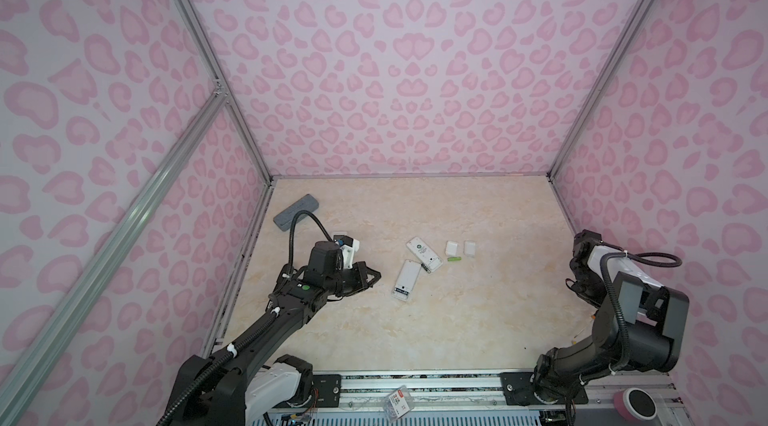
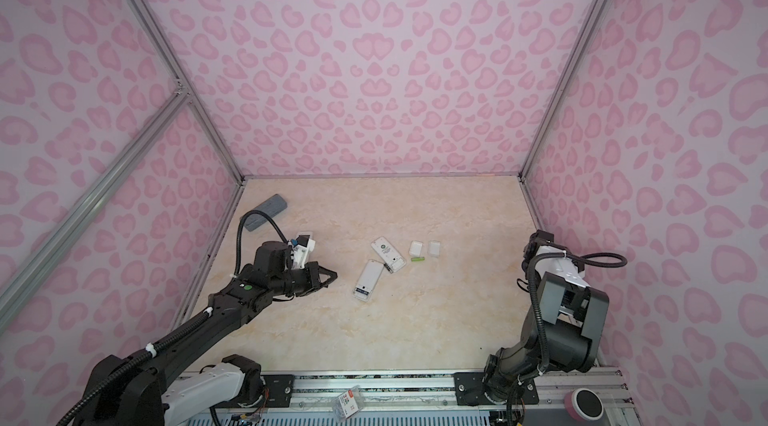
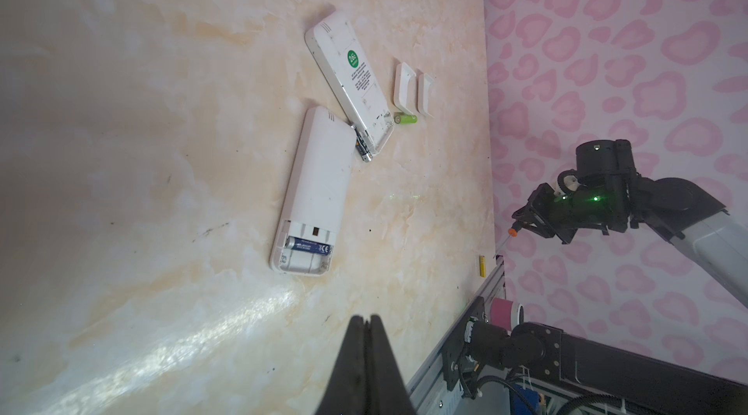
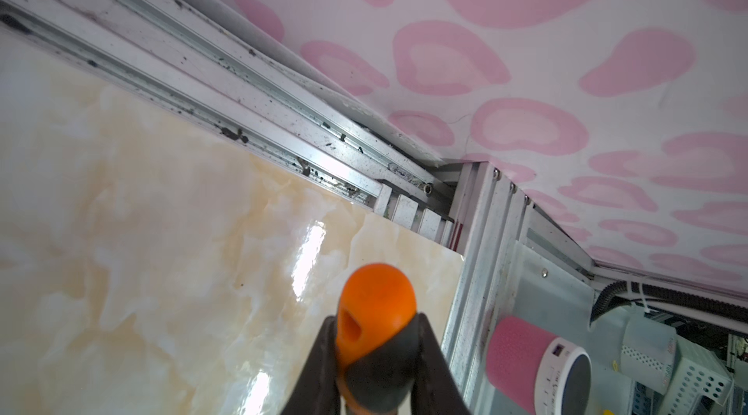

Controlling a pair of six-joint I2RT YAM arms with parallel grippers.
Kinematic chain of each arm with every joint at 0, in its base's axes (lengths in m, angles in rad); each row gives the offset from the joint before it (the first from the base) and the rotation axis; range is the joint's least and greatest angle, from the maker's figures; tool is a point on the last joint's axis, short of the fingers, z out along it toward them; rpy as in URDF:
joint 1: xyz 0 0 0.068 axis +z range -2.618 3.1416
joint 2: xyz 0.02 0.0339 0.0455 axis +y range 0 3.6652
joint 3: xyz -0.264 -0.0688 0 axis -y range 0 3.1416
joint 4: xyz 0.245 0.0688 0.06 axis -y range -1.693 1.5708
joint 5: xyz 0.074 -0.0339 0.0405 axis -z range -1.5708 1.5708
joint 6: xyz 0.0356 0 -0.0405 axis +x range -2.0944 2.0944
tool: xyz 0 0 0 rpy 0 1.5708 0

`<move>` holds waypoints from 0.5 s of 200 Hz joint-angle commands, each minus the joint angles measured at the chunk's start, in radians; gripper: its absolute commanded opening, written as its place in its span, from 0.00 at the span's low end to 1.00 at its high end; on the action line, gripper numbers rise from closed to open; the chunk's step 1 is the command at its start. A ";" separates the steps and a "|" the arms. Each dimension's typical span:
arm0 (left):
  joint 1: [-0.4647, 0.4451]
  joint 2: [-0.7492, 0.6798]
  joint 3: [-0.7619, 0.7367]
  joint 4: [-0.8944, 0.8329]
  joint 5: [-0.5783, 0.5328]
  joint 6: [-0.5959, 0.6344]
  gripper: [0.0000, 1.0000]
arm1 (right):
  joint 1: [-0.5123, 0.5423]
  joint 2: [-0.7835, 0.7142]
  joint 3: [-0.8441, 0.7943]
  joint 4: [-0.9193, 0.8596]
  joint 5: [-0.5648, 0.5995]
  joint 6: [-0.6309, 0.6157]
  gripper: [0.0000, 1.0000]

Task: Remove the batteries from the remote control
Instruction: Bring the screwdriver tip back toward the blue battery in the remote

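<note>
Two white remotes lie face down mid-table. The nearer remote (image 1: pixel 406 282) (image 3: pixel 311 190) has its compartment open with one dark battery (image 3: pixel 307 247) inside. The farther remote (image 1: pixel 424 253) (image 3: pixel 352 81) has a dark battery (image 3: pixel 362 145) lying against its open end. A green battery (image 1: pixel 455 258) (image 3: pixel 406 119) lies loose on the table beside it. My left gripper (image 1: pixel 376 276) (image 3: pixel 365 318) hovers left of the nearer remote, shut and empty. By the right wall, my right gripper (image 4: pixel 376 320) is shut on an orange-and-black screwdriver handle (image 4: pixel 374 303).
Two white cover plates (image 1: pixel 451 247) (image 1: pixel 470 247) lie behind the green battery. A small yellow cylinder (image 3: pixel 482 265) rests by the right rail. A grey case (image 1: pixel 295 212) sits at the back left. A pink speaker (image 1: pixel 636 403) and a small clear box (image 1: pixel 398 401) sit on the front rail.
</note>
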 commanded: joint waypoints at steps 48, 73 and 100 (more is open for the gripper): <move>0.025 -0.050 -0.013 -0.038 -0.004 0.037 0.07 | -0.002 -0.051 -0.099 -0.006 -0.125 0.048 0.00; 0.026 -0.051 -0.013 -0.040 -0.003 0.048 0.07 | 0.055 -0.117 -0.111 0.022 -0.143 0.029 0.00; 0.026 -0.055 -0.028 -0.035 -0.006 0.050 0.07 | 0.199 -0.191 -0.096 0.060 -0.175 0.021 0.00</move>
